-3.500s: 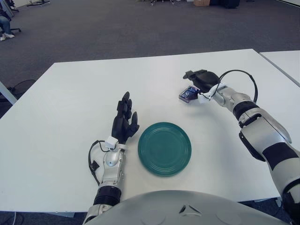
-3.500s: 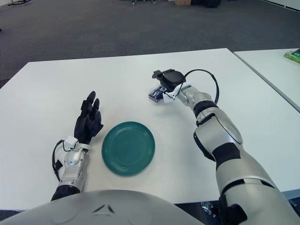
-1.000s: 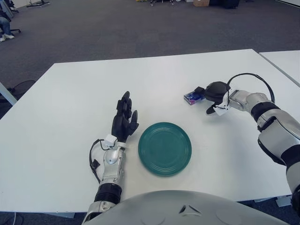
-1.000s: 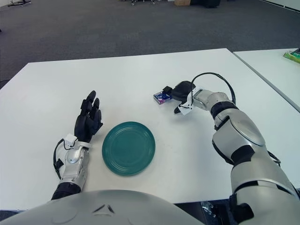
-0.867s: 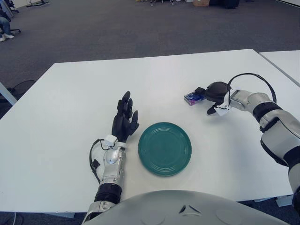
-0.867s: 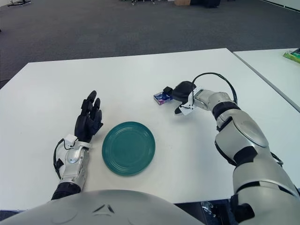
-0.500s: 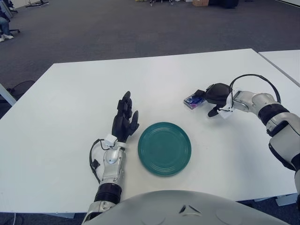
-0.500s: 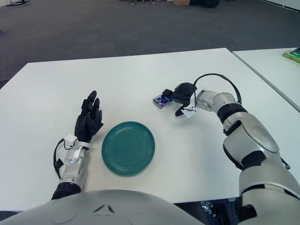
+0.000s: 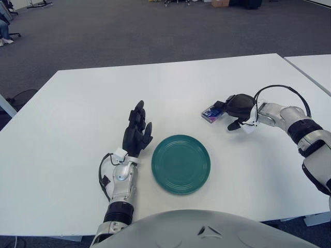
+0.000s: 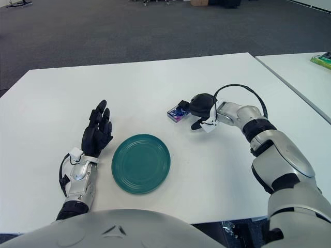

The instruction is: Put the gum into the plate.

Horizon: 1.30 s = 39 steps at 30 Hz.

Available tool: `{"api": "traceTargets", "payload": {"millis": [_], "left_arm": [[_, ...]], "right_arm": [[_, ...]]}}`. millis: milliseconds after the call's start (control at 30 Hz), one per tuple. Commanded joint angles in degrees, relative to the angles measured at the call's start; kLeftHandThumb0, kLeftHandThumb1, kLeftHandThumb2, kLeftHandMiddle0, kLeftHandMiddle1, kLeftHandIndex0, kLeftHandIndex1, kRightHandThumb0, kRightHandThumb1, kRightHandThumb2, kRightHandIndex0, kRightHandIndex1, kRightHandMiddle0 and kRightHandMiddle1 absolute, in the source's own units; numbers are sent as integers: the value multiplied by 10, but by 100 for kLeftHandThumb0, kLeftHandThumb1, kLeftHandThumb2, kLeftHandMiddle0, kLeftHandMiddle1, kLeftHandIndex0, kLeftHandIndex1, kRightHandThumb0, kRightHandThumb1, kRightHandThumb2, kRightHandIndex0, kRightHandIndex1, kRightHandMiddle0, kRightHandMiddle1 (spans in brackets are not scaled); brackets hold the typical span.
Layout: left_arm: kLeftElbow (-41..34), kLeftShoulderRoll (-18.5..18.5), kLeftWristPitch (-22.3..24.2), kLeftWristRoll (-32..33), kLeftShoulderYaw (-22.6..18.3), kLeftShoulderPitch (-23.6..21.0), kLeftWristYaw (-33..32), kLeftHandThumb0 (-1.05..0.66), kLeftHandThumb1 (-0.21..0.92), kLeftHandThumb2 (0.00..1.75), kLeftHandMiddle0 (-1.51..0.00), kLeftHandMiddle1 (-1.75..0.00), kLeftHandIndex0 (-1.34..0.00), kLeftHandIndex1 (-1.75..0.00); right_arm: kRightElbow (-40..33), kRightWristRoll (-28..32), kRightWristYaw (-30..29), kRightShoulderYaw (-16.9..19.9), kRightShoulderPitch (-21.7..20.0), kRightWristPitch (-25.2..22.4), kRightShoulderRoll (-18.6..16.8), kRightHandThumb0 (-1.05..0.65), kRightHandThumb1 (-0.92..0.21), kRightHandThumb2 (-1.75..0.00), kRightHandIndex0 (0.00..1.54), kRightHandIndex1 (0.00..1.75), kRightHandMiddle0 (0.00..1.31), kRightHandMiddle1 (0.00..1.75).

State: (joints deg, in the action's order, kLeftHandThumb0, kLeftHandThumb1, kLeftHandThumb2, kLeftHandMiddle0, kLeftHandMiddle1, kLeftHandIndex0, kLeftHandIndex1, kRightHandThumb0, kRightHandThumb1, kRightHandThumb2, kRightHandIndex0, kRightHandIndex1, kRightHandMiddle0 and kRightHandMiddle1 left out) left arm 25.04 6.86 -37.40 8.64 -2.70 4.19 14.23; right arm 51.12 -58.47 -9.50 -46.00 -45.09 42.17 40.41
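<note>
Nearer our plate [image 9: 180,164] now, our right hand [image 9: 234,107] beside the gum [image 9: 211,113], bare worktop [image 9: 77,103] between; left hand [image 9: 137,132] spread.

You are in an open office or lab hall: grey carpet [image 9: 129,31] spreads beyond the fingertips, a white table [image 9: 77,103] lies under them, and chair bases [image 9: 41,4] stand at the far edge.

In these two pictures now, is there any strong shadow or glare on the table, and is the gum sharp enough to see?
Left eye view: soft, even light, only faint shadows under the right hand and the plate, no glare on the table. Right eye view: the same; the gum shows as a small blue-purple pack, its print too small to read.
</note>
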Motion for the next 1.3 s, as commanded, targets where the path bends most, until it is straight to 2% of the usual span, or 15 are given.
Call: {"api": "traceTargets", "payload": {"millis": [0,200,333,500,800,900,1067,1267], "left_arm": [[53,22,6,27,-2,40,7,-82,92,44,-9,0,0,-38],[50,23,10,32,-5,40,12,-81,92,41,-9,-1,0,-42],[47,25,14,36,-7,41,12,-80,92,42,-11,-1,0,-43],[49,31,8,37,-10,39,3,-81,92,44,-13,-2,0,-48],[57,33,11,38,-17,32,-4,-84,92,52,-15,-2,0,-54],[58,32,20,38,-17,31,-5,-85,92,53,-16,-2,0,-55],[64,26,17,11,-12,29,-22,-86,92,56,-14,-1,0,-47],[61,28,42,15,-12,28,-29,-85,92,59,-13,0,0,-42]], "right_arm": [[-16,6,12,10,14,7,6,-76,-92,-84,54,10,0,65],[-17,18,5,34,25,-4,3,-75,-92,-81,54,9,0,66],[-8,30,-28,57,29,-13,-6,-73,-92,-79,49,6,0,70],[13,49,-56,83,22,-2,-17,-72,-92,-74,44,3,0,75],[16,81,-52,118,4,13,-18,-71,-92,-68,42,1,0,79],[18,76,-64,121,1,13,-20,-71,-92,-66,40,1,0,79],[27,65,-85,120,-9,7,-23,-70,-92,-63,33,0,0,74],[60,47,-121,107,-28,0,-36,-69,-92,-59,26,0,0,66]]}}
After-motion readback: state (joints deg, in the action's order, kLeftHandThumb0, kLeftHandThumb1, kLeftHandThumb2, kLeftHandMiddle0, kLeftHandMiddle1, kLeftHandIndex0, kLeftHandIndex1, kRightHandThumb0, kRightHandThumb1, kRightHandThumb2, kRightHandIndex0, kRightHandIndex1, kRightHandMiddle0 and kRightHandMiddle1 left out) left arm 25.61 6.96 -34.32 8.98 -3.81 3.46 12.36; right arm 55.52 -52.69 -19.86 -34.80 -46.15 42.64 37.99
